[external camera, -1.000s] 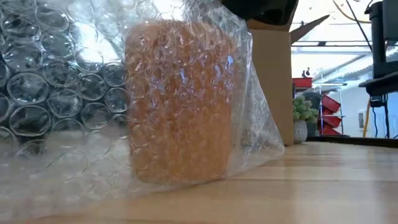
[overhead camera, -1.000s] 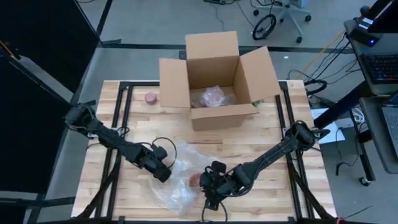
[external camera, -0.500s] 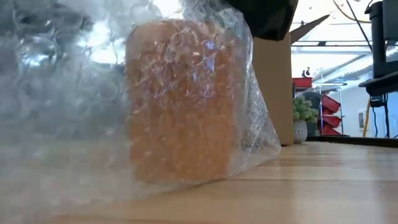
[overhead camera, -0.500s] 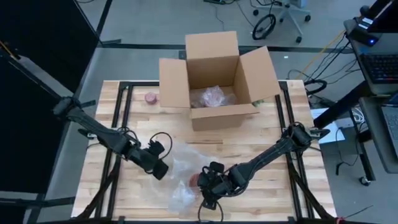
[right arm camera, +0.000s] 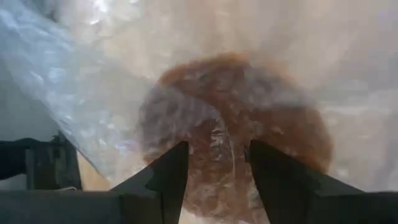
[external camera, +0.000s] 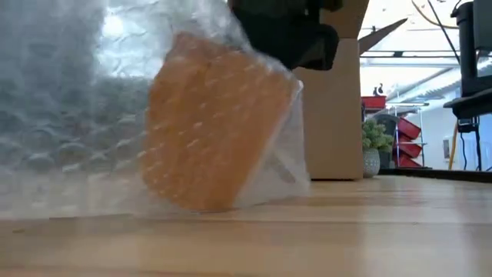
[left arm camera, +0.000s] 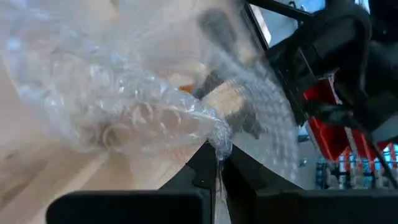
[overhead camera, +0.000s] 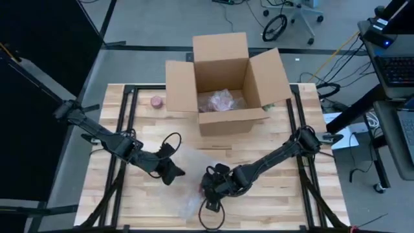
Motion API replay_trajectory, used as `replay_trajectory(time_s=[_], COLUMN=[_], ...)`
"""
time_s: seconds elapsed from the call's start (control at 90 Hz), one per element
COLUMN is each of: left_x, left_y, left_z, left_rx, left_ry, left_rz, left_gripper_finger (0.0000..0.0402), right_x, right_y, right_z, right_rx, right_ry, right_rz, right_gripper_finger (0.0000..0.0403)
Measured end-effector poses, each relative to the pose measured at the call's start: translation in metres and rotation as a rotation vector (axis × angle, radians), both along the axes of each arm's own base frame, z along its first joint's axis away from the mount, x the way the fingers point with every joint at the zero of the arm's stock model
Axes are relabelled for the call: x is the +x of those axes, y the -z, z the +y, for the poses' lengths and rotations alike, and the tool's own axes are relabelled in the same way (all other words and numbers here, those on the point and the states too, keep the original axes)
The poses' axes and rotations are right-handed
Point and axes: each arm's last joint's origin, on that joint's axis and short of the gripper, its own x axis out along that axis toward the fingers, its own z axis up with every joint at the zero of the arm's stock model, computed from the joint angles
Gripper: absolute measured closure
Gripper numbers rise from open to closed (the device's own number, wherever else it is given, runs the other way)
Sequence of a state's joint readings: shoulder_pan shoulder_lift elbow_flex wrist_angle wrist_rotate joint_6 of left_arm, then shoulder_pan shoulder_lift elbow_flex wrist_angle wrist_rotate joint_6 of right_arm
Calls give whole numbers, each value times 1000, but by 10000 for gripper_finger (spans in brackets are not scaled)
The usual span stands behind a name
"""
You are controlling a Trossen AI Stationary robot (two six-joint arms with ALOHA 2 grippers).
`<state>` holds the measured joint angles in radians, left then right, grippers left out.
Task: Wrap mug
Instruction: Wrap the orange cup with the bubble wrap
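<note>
even, bright overhead light fills the high view, with soft, faint shadows under the arms on the wooden table [overhead camera: 272,200]. the low view is blurred by motion across the bubble wrap [external camera: 69,115], with white glare at its upper left. both wrist views are soft and out of focus up close.

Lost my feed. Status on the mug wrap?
Left end effector shut on bubble wrap. Right end effector at mug, tilted, wrap draped over it. Nothing blocking.
</note>
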<state>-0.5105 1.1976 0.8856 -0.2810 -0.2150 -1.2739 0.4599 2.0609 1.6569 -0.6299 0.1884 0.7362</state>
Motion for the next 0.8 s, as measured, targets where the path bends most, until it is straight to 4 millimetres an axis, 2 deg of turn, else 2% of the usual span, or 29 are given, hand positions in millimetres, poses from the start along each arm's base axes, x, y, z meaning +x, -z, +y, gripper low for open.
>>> replay_trajectory(time_s=[0.111,0.4,0.611,0.8], left_x=[-1,-6,-3,3], left_y=[5,11,-9,2], left_z=[1,2,2,4], left_rx=[26,48,59,98], left_ry=[2,18,3,-11], left_rz=[44,121,41,92], left_gripper_finger=[398,398,398,398], right_x=[6,26,30,42], right_y=[-2,-24,-20,-4], right_z=[-10,-32,-45,-55], right_rx=[11,52,63,87], right_ry=[20,58,77,89], right_rz=[-13,-102,-78,-73], right_gripper_finger=[245,245,245,245])
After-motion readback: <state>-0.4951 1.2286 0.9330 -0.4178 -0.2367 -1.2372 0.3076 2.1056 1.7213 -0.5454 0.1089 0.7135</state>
